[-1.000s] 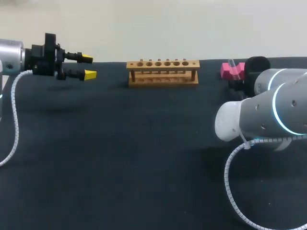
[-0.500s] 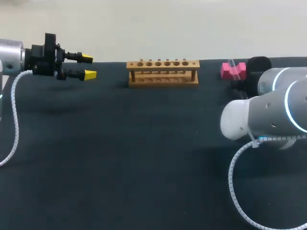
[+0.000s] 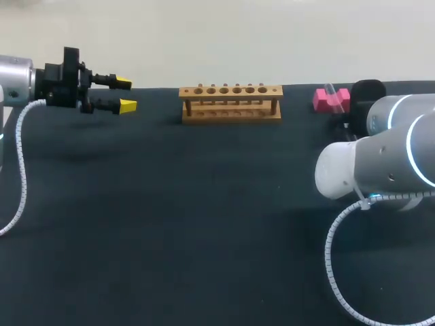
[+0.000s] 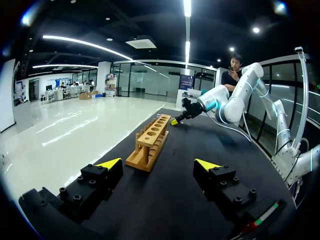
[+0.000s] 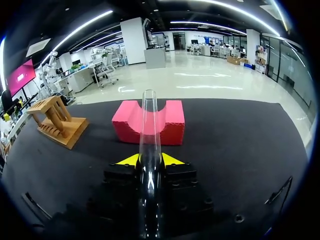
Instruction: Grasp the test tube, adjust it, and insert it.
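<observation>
Dark, seemingly cloth-covered table bears rack.

One wooden rack stands on the single tabletop, with six holes along its top. There is one pink foam block and one glass test tube. Two arms show, the left arm and the right arm. Each carries two yellow-tipped fingers, four in all.

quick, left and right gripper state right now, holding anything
Left gripper: open, nothing between its fingers.
Right gripper: shut on the test tube.
</observation>
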